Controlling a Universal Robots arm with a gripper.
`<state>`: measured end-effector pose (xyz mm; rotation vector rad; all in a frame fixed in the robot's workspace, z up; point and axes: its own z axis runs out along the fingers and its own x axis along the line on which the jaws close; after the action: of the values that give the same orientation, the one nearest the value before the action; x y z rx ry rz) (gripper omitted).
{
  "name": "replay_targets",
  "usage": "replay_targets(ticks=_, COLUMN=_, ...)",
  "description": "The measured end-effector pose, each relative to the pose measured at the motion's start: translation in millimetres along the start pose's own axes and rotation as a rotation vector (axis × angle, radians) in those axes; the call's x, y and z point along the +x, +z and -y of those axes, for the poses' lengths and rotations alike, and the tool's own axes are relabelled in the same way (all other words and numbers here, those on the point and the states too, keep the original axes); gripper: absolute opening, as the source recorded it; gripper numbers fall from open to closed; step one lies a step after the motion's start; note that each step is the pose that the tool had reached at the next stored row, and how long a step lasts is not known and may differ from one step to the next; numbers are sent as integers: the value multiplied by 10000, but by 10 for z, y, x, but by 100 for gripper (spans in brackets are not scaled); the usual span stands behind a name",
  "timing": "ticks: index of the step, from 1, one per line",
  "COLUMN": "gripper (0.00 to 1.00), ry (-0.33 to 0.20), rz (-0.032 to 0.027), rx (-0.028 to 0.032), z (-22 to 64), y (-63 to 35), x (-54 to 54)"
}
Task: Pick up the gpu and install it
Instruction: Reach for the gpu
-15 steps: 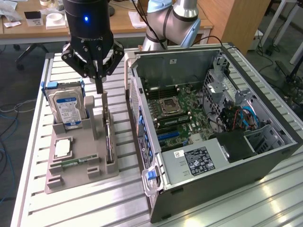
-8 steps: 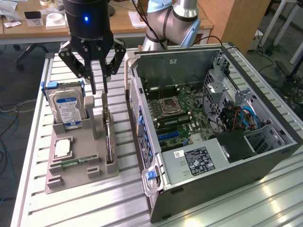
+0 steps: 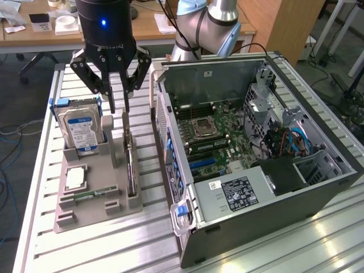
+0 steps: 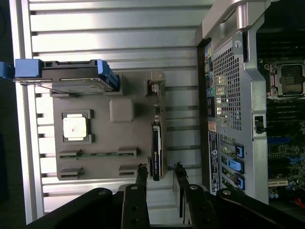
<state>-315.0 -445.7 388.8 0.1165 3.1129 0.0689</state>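
Observation:
The gpu (image 3: 130, 166) stands on its long edge in a slot of the grey holder tray (image 3: 96, 213), dark face and silver end bracket showing. My gripper (image 3: 119, 107) hangs just above the tray's far end, over the card. In the wrist view the gpu (image 4: 156, 143) runs lengthwise toward my gripper (image 4: 159, 171). The two fingers (image 4: 141, 175) stand apart on either side of the card's near end, with a gap to each. The gripper is open and holds nothing.
The tray also carries a silver hard drive (image 3: 79, 129) in a blue bracket, a processor chip (image 3: 75, 178) and a narrow memory stick (image 3: 91, 194). The opened computer case (image 3: 267, 210) lies at the exterior view's right, motherboard (image 3: 213, 133) exposed. Slatted metal table (image 3: 85, 250) underneath.

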Motion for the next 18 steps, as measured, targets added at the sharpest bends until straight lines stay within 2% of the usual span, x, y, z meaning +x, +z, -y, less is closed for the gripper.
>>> replay_targets(ticks=10, gripper=36, ry=0, rz=0, rx=0, z=0, y=0, x=0)
replay_targets(ticks=11, gripper=34, ry=0, rz=0, rx=0, z=0, y=0, x=0)
replay_targets(ticks=13, gripper=22, ry=0, rz=0, rx=0, z=0, y=0, x=0)
replay_targets(ticks=14, gripper=22, ry=0, rz=0, rx=0, z=0, y=0, x=0)
replay_targets(ticks=16, gripper=11, ry=0, rz=0, rx=0, z=0, y=0, x=0)
replay_targets(ticks=18, gripper=11, ry=0, rz=0, rx=1, z=0, y=0, x=0)
